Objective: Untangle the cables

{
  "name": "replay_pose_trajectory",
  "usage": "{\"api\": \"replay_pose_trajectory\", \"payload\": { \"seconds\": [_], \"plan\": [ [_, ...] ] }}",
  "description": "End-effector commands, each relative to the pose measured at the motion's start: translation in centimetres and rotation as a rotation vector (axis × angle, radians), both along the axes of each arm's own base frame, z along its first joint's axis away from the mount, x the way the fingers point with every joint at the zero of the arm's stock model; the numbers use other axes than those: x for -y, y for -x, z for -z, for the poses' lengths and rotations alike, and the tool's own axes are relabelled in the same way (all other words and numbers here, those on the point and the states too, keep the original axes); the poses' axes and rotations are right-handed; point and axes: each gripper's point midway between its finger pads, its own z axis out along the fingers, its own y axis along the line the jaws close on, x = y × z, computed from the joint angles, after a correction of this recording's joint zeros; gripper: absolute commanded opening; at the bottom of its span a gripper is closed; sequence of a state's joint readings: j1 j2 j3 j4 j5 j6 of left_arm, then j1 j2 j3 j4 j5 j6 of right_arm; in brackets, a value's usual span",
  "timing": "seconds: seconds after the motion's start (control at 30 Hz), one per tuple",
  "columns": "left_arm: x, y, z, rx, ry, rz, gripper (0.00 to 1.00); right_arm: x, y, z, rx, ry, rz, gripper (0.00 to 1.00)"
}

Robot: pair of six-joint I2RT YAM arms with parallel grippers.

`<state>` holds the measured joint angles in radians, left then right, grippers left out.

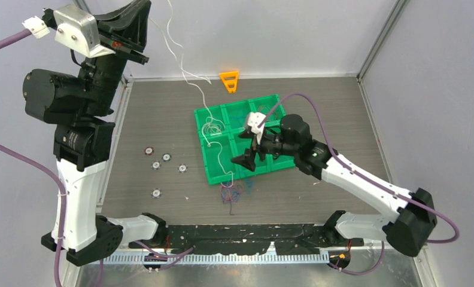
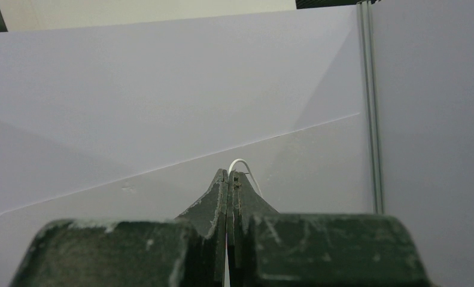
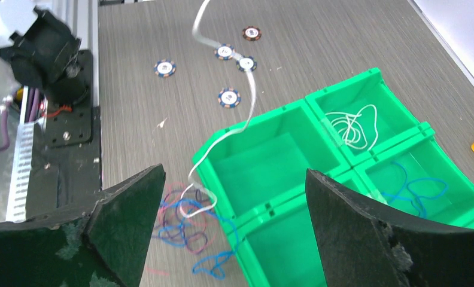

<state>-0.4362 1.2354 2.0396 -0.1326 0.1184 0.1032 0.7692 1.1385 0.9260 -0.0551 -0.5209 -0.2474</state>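
Note:
My left gripper (image 1: 146,9) is raised high at the far left, shut on a thin white wire (image 1: 194,84). The wire shows looping over its fingertips in the left wrist view (image 2: 240,162), where the jaws (image 2: 229,173) are pressed together. The white wire hangs down over the green tray (image 1: 213,178) to a tangle of blue, red and purple wires (image 1: 233,192) on the table by the tray's front left corner. My right gripper (image 1: 251,156) is open and empty over the tray's front compartments. In the right wrist view (image 3: 234,172) the tangle (image 3: 190,224) lies just right of its left finger.
A white wire coil (image 3: 351,128) and a blue wire (image 3: 414,191) lie in separate compartments of the tray (image 3: 264,209). Several small round discs (image 1: 166,158) lie left of the tray. An orange piece (image 1: 229,81) stands behind it. Walls close in at the back and right.

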Motion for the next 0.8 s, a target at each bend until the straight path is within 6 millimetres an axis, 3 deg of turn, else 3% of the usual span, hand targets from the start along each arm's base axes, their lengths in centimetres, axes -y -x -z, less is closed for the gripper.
{"api": "replay_pose_trajectory", "payload": {
  "seconds": [0.0,0.1,0.23,0.37,0.4,0.47,0.5,0.63,0.7,0.77],
  "plan": [
    [0.3,2.7,-2.1,0.055,0.038,0.1,0.0,-3.2,-2.1,-4.1,0.006,-0.157,0.002,0.94],
    [0.6,3.6,-2.5,0.06,0.047,0.142,0.0,-5.1,-1.8,-5.3,0.039,-0.188,-0.078,0.97],
    [0.7,4.1,-2.8,0.055,0.065,0.173,0.0,-7.2,-1.1,-5.3,0.105,-0.171,-0.139,0.98],
    [0.6,4.0,-2.5,0.041,0.066,0.162,0.0,-8.2,-2.0,-4.9,0.134,-0.156,-0.112,0.53],
    [0.4,4.0,-2.4,0.039,0.065,0.152,0.0,-8.3,-2.2,-5.0,0.147,-0.15,-0.11,0.31],
    [0.1,3.7,-1.8,0.024,0.064,0.129,0.0,-8.0,-2.5,-5.0,0.15,-0.124,-0.095,0.09],
    [-0.1,3.6,-1.5,0.019,0.064,0.118,0.0,-7.9,-2.4,-5.3,0.151,-0.122,-0.094,0.07],
    [-0.3,2.7,0.5,-0.014,0.038,0.075,0.0,-6.6,-1.2,-10.2,0.179,-0.186,-0.096,0.05],
    [-0.5,2.2,1.6,-0.03,0.02,0.044,0.0,-5.8,0.5,-14.1,0.179,-0.26,-0.122,0.05],
    [-0.9,1.0,3.4,-0.077,0.007,-0.003,0.0,-4.5,2.7,-19.7,0.175,-0.375,-0.156,0.05]
  ]
}}
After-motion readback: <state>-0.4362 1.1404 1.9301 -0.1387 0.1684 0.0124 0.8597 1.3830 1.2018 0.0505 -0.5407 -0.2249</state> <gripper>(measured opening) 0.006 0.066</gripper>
